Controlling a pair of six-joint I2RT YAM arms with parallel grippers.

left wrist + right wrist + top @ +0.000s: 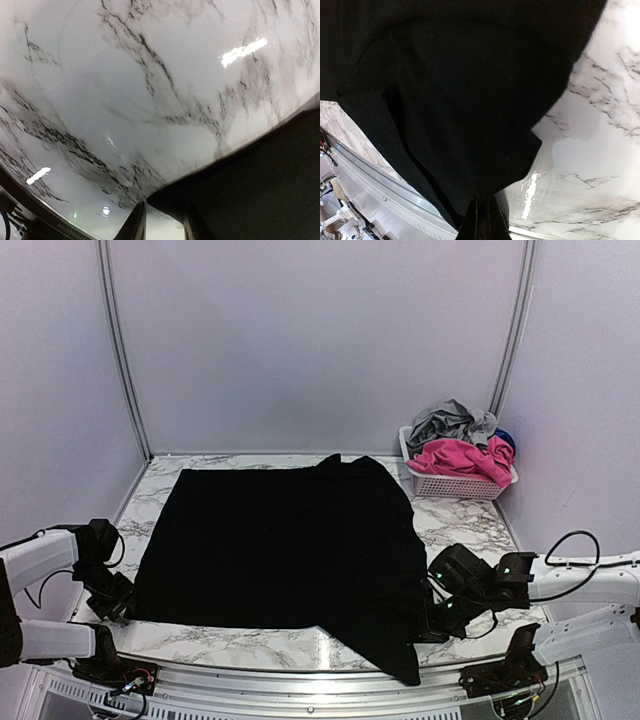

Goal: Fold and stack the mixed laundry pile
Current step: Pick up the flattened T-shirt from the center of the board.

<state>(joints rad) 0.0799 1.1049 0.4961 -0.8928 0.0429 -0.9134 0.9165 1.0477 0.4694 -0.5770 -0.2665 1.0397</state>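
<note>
Seen from above, a large black cloth [280, 550] lies spread over most of the white marble table [300, 645]. Its near right part falls in a loose flap toward the front rail. The left gripper [118, 598] sits at the near left corner of the cloth and the right gripper [432, 625] at its near right edge. I think this is so both can lift one side for a fold. Beyond the far right corner of the cloth stands a white plastic lattice basket [455, 487], holding a bright pink piece [462, 457] and a grey garment [450, 422] not yet folded.

In the left wrist view, the corner of the cloth reaches in between the left fingers [135, 225]. A gap shows between them, and I cannot tell if they grip.

In the right wrist view, the right fingers [475, 222] are pressed together on the cloth's edge, and its wrinkles run toward them.
</note>
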